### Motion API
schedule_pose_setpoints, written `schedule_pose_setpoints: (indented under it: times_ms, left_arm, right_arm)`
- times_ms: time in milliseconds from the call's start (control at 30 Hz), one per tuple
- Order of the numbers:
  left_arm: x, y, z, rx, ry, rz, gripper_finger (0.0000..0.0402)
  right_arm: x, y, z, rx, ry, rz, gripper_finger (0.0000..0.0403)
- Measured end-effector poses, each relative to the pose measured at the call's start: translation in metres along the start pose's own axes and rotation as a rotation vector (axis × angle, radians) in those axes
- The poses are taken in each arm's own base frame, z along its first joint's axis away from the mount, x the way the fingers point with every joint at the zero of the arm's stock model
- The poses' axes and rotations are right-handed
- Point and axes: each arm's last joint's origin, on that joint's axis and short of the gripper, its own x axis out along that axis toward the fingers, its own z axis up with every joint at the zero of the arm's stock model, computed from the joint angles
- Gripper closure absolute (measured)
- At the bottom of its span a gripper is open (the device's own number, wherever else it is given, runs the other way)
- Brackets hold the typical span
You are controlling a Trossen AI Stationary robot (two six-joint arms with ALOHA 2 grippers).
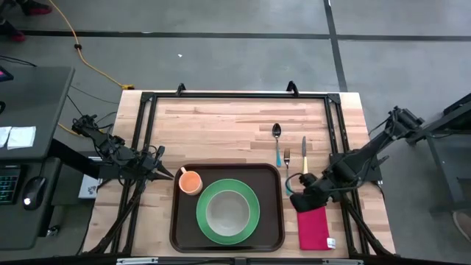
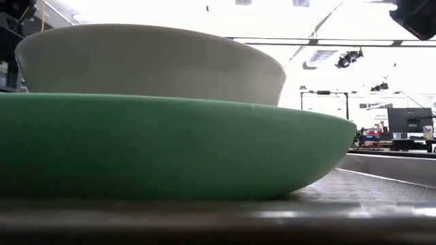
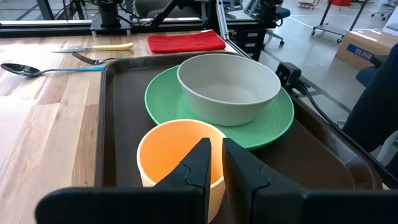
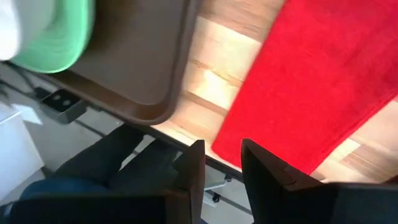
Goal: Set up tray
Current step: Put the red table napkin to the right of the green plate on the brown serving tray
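The dark brown tray (image 1: 227,239) lies flat at the near edge of the wooden table (image 1: 221,121), between the two grippers. On it rests a green plate (image 1: 228,211) carrying a pale bowl (image 3: 228,87), and an orange cup (image 1: 190,181) stands in the tray's far corner on the left arm's side.

The left gripper (image 3: 214,155) sits at that corner, its two dark fingers (image 3: 198,163) higher than the cup's rim, at its near side, with only a narrow gap between them. Plate and bowl lie just beyond the cup from this gripper.

The right gripper (image 4: 217,160) hangs above the table just beside the tray's other side, over the red napkin (image 1: 314,227). Its fingers stand slightly apart and hold nothing.

Beyond the right gripper, on bare wood, lie a fork (image 1: 287,158), a yellow-handled knife (image 1: 304,153) and a blue-handled spoon (image 1: 277,142), side by side.
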Motion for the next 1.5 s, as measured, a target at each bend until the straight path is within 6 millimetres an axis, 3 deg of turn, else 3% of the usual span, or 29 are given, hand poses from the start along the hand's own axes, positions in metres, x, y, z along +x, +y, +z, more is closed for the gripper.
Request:
schedule_pose_setpoints:
  times_ms: [333,767,1500]
  left_arm:
    - [0.000,0.000,-0.001,0.003,0.012,0.002,0.0330]
    - [0.000,0.000,-0.002,0.006,0.021,0.003,0.0330]
    - [0.000,0.000,-0.002,0.006,0.021,0.003,0.0330]
  right_arm:
    - [0.029,0.003,0.002,0.039,0.034,-0.116,0.0320]
    - [0.048,0.006,0.007,0.041,-0.026,-0.143,0.0320]
    - [0.050,0.006,0.010,-0.002,-0.046,-0.146,0.0320]
